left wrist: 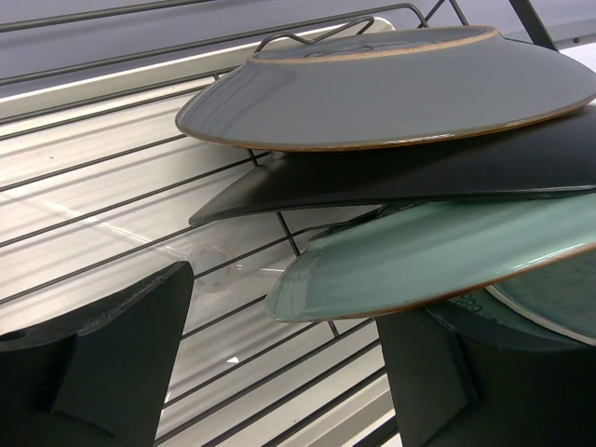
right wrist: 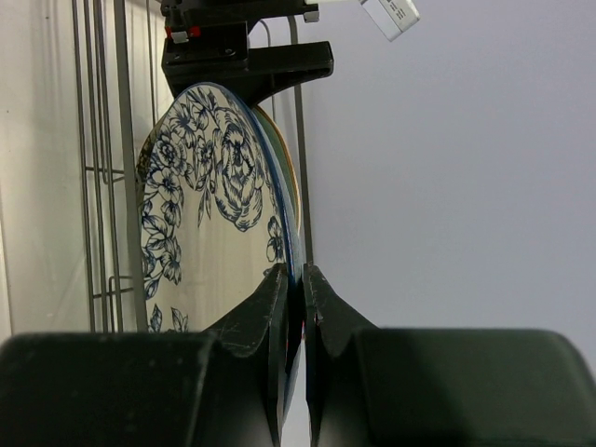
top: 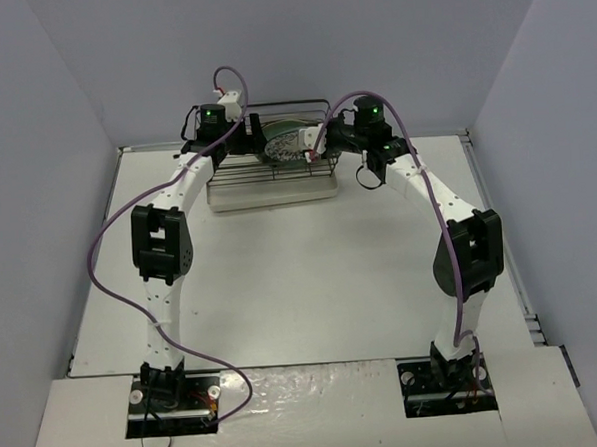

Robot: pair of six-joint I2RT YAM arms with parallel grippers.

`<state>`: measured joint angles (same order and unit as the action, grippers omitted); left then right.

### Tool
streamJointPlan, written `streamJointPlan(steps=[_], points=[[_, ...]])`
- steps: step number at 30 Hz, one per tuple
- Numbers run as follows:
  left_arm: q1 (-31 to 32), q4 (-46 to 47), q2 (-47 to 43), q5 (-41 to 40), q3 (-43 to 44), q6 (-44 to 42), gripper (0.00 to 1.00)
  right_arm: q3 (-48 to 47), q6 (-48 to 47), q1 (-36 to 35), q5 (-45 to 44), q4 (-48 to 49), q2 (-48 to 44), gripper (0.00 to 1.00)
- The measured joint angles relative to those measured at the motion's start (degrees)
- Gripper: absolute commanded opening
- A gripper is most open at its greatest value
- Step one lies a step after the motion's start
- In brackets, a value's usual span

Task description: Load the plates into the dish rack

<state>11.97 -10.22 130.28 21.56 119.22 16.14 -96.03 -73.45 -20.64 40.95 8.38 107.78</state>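
The right tool (right wrist: 296, 354) is pinching the near rim of the white plate with blue flowers (right wrist: 209, 223), its two fingers (right wrist: 265, 335) pressed against either face of the edge. The plate stands on edge straight ahead of the fingertips, and thin rims of other plates show just behind it on the tool's right. Upright wires of the dish rack (right wrist: 102, 186) run along the tool's left. Past the plate's far edge sits a black clamp-like part, possibly the other arm, though the view is too tight to be sure. The left tool (left wrist: 289, 382) is spread wide and grips nothing, with rack wires and the pale tray passing between its fingers (left wrist: 102, 363). Ahead and to its right, three plates lean closely one behind another. The mint-green plate (left wrist: 438, 251) is nearest, its rim over the right finger, then comes the dark square plate (left wrist: 419, 177), and the grey plate (left wrist: 372, 93) is farthest. From above, both tools meet over the rack at the far side of the desk (top: 302, 283).
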Motion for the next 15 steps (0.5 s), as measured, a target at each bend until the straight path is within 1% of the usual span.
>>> streamJointPlan(steps=[9,15], points=[[-0.28,-1.33,-0.61,0.00,0.00,0.68,0.74,-2.14,-0.28,0.00,1.22,-1.09,2.38,0.00],[-1.48,-4.25,-3.51,0.16,0.00,1.60,0.74,-2.14,-1.17,-0.39,1.75,-1.46,4.44,0.00]])
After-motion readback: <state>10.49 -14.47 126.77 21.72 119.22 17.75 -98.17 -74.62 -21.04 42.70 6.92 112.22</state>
